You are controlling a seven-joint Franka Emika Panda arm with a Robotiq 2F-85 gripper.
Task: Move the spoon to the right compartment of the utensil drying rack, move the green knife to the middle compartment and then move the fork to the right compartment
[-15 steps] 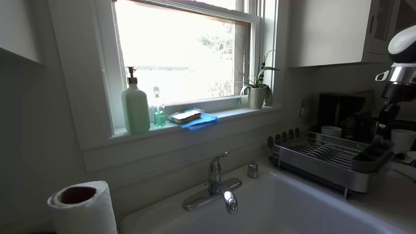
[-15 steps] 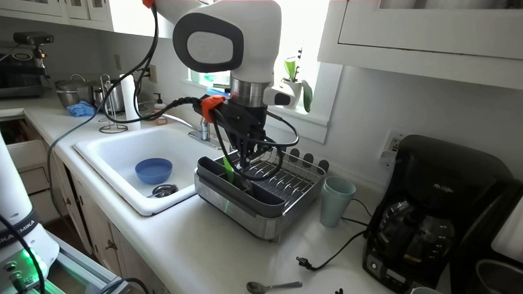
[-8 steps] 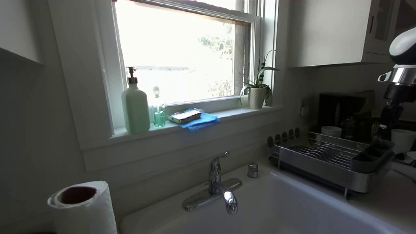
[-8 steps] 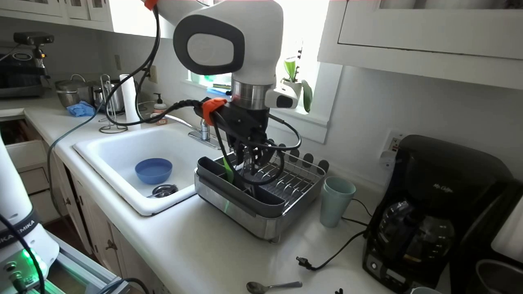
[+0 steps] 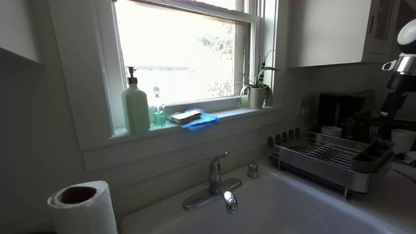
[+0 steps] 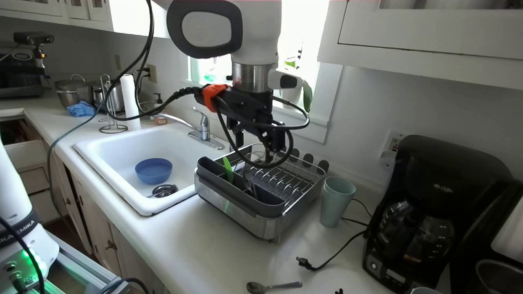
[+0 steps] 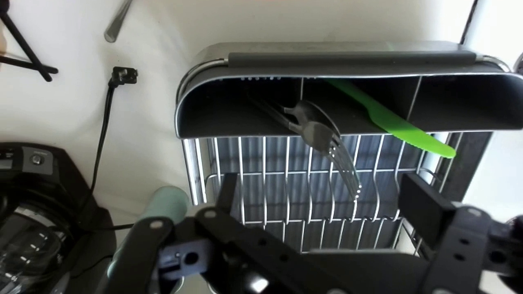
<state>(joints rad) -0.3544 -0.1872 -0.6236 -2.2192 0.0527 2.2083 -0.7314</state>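
My gripper (image 7: pixel 322 194) stands spread, the fork (image 7: pixel 320 136) leaning in the compartment (image 7: pixel 220 116) at the edge of the rack (image 6: pixel 245 223) nearest the coffee maker (image 6: pixel 441 175), so I judge the last placing done and would next lift clear.

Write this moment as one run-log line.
pincer: open above rack, nothing held | fork: leaning in right compartment | spoon: same compartment | green knife: leaning in middle compartment | second spoon: on counter

White arm (image 6: pixel 260 34), orange wrap (image 6: pixel 213 97)
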